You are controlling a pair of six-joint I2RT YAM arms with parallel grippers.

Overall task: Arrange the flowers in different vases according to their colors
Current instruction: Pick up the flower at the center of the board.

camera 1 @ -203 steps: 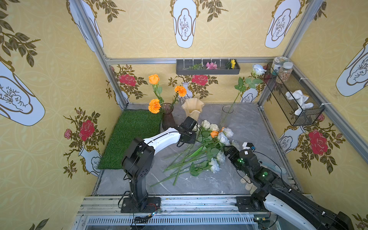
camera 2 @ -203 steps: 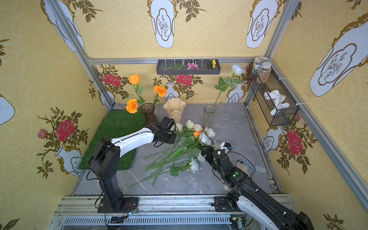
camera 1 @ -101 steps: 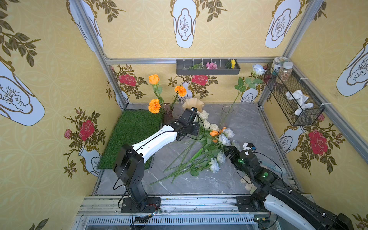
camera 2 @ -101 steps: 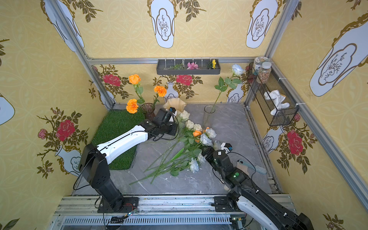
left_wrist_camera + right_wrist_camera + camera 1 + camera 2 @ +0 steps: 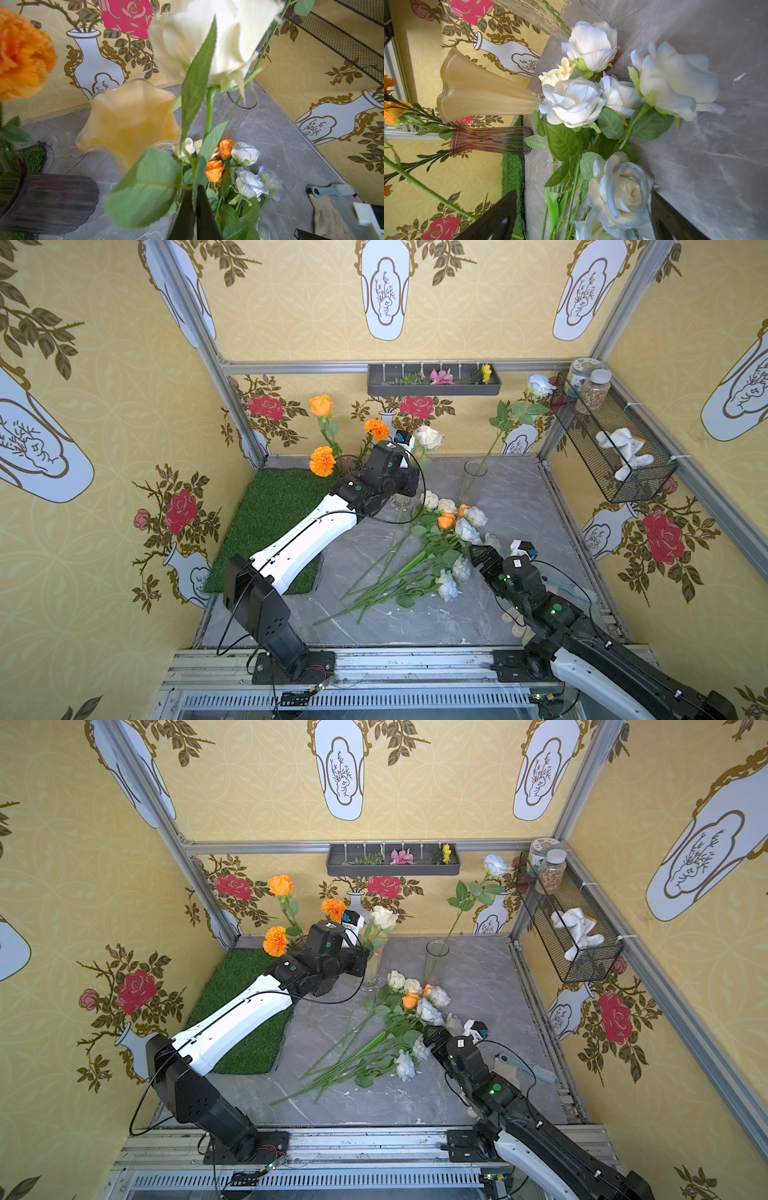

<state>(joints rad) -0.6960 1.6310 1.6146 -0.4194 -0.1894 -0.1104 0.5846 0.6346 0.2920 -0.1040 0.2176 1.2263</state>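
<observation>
1. The left gripper [image 5: 195, 199] has its jaws pressed together on the green stem of a cream-white rose [image 5: 428, 437]. It holds the rose raised near the back edge of the table [image 5: 519, 497].
2. The cream ruffled vase [image 5: 128, 118] stands just beside this stem. I cannot tell if the stem's lower end is inside it.
3. The dark purple vase [image 5: 347, 464] stands at the back corner of the grass mat [image 5: 270, 522] and carries three orange flowers [image 5: 322, 461].
4. The clear glass cylinder [image 5: 471, 481] stands toward the back right corner and carries one pale-blue-tinted rose [image 5: 538, 384].
5. The other flowers [image 5: 415, 556] lie in a heap in the middle of the table.
6. The right gripper [image 5: 582, 194] is low at the right side of the heap. Its jaws are wide apart and hold nothing.
</observation>
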